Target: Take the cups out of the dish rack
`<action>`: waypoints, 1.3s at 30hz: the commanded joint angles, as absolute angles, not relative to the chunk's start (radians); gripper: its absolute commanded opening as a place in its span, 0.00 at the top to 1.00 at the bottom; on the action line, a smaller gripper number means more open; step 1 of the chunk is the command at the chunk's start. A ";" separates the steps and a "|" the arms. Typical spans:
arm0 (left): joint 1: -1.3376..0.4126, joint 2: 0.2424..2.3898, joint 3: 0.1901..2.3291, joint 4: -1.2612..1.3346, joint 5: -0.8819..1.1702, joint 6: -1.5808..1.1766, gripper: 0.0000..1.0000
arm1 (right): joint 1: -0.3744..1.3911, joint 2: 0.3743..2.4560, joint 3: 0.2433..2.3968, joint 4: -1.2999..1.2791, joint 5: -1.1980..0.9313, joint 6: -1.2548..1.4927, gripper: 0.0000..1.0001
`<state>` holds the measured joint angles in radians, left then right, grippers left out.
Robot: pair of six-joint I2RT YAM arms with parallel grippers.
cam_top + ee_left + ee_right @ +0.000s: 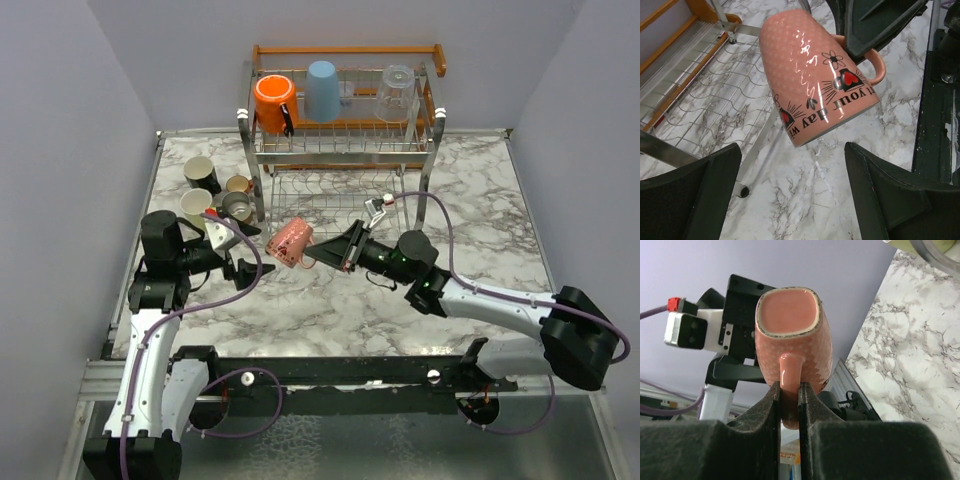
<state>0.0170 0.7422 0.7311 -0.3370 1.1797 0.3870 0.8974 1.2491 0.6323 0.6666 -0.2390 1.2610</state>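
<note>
Pink mug [291,241] hangs by its handle [789,371] alone, clamped in your right gripper's [345,250] jaws; it may swivel or slip, just ahead of the left gripper's [243,270] wide-apart jaws.

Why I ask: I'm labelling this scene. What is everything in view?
dish rack: one, chrome with orange-brown rails, table's far middle
orange mug: one, upper tier, left
blue cup: one, upper tier, middle
clear glass: one, upper tier, right
pink mug: one, held above the table
black cup, tan cup, yellow cup, dark cup: one each, table, left of rack
table: one, grey-veined marble
left gripper: one, black, open, facing pink mug
right gripper: one, black, shut on pink mug's handle
</note>
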 commanded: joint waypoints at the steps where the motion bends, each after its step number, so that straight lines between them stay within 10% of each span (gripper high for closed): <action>1: 0.006 0.729 0.756 -0.361 1.139 0.445 0.14 | 0.908 1.295 0.618 0.888 -0.200 1.341 0.99; 21: -0.001 0.774 0.735 -0.307 1.227 0.405 0.57 | 1.011 1.536 0.603 1.235 -0.199 1.474 0.99; 27: -0.002 0.749 0.738 -0.359 1.238 0.443 0.87 | 1.026 1.611 0.633 1.258 -0.218 1.474 0.98; 33: -0.014 0.758 0.714 -0.300 1.202 0.400 1.00 | 1.003 1.560 0.633 1.089 -0.280 1.342 0.42; 39: -0.187 0.872 0.763 -0.427 0.959 0.531 1.00 | 0.846 1.372 0.540 0.706 -0.332 1.128 0.22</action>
